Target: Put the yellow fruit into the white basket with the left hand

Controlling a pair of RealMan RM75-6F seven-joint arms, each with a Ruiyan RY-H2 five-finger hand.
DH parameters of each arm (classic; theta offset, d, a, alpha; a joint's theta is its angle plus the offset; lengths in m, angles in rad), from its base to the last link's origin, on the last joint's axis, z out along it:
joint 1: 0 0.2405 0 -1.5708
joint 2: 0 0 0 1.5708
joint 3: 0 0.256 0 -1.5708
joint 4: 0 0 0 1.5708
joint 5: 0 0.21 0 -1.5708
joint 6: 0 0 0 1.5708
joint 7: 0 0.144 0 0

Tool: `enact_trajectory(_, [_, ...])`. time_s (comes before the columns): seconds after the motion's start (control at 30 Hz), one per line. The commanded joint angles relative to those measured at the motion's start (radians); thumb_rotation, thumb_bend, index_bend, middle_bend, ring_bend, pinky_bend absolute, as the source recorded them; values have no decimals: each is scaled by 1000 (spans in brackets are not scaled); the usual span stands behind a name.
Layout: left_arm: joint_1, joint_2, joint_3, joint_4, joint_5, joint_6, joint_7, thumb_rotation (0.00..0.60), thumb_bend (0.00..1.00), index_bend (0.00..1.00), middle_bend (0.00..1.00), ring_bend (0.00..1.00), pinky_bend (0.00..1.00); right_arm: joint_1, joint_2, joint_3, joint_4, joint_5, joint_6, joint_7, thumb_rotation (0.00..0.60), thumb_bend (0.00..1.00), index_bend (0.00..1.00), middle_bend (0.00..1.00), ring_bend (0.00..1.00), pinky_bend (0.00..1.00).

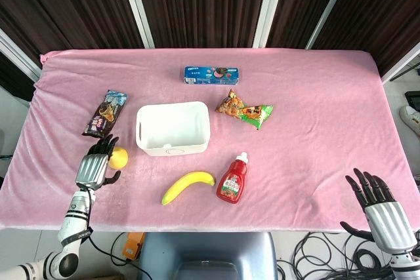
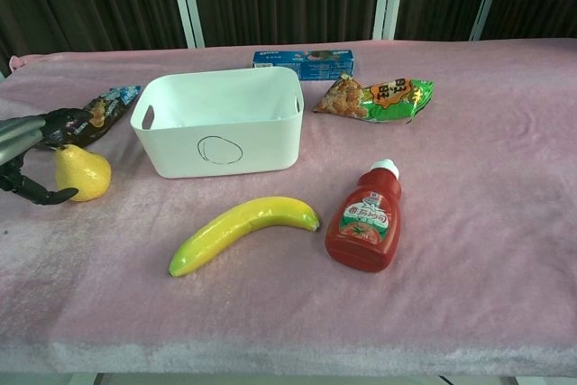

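1. The left hand (image 1: 94, 167) hangs low over the near-left part of the pink table (image 1: 315, 96), just to the left of the yellow pear (image 1: 119, 157).
2. In the chest view the left hand (image 2: 32, 155) has its fingers (image 2: 63, 119) spread apart: the upper ones reach over the top of the pear (image 2: 82, 173), the thumb curls low at its left side. It brackets the fruit loosely and nothing is gripped; whether any fingertip touches the skin cannot be told.
3. The pear stands upright on the table, stem end up, near the left end of the white basket (image 1: 172, 128) and outside it.
4. The basket (image 2: 219, 122) sits near the table's middle, with an oval mark on its front wall and a slot handle at its left end.
5. A banana (image 1: 188, 186) lies in front of the basket, its curved side up in the chest view (image 2: 243, 232).
6. A red ketchup bottle (image 1: 232, 178) lies just right of the banana, white cap pointing away from the robot.
7. A dark snack bar wrapper (image 1: 105, 113) lies left of the basket, behind the pear.
8. A blue biscuit box (image 1: 211, 74) lies behind the basket, and an orange-and-green snack bag (image 1: 244, 109) lies to the basket's right.
9. The right hand (image 1: 379, 206) hovers at the near-right table edge, palm down, fingers spread and holding nothing.
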Motion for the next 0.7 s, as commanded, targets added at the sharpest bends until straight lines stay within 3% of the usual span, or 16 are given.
enact_trajectory(0.03, [-14, -6, -8, 23, -39, -44, -21, 600, 309, 0, 1, 0, 158, 0, 0, 0, 0, 0, 1, 1, 600, 114, 61, 80, 77, 235])
enact_trajectory(0.1, [-15, -16, -6, 37, -44, -54, -42, 600, 309, 36, 38, 28, 168, 0, 0, -1, 1, -1, 1, 1, 600, 114, 61, 79, 77, 235])
enact_trajectory(0.27, [-24, -84, -14, 129, -51, -65, -99, 600, 307, 199, 246, 211, 202, 1, 1, -2, 0, -1, -4, -2, 600, 114, 61, 79, 77, 235])
enact_trajectory(0.43, [-25, -176, -26, 258, -22, -14, -161, 600, 346, 379, 457, 436, 415, 1, 3, -1, -3, 0, -2, 3, 600, 114, 61, 80, 77, 235])
enact_trajectory(0.53, [-27, -208, -23, 329, -17, -24, -190, 600, 405, 429, 522, 499, 504, -1, 4, -4, 1, -6, 2, 9, 600, 114, 66, 79, 77, 235])
enact_trajectory(0.7, [-25, -218, -26, 372, -8, -24, -210, 600, 485, 468, 580, 551, 569, 1, 4, -2, 0, -2, -1, 7, 600, 114, 75, 79, 77, 235])
